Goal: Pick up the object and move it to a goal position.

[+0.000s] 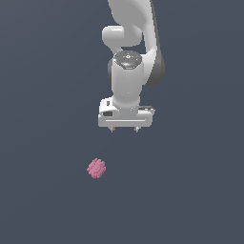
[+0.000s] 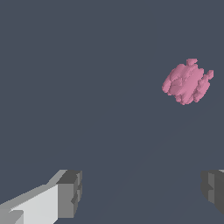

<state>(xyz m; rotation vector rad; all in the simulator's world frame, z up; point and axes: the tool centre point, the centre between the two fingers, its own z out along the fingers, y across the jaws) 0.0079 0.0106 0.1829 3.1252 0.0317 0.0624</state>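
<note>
Showing grey fingertips [image 2: 70, 194] spread wide, the wrist view reveals the empty gripper [image 1: 124, 129] apart from the object [image 1: 96, 167].

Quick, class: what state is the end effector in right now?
End effector: open, holding nothing; the pink clump lies apart from it.

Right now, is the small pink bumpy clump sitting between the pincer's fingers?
No: in the wrist view the small pink bumpy clump lies well clear of the open pincer, with nothing between its fingers.

Bumpy matt pink object [image 1: 96, 167]; claw [image 1: 125, 129] seemingly smooth plastic.
</note>
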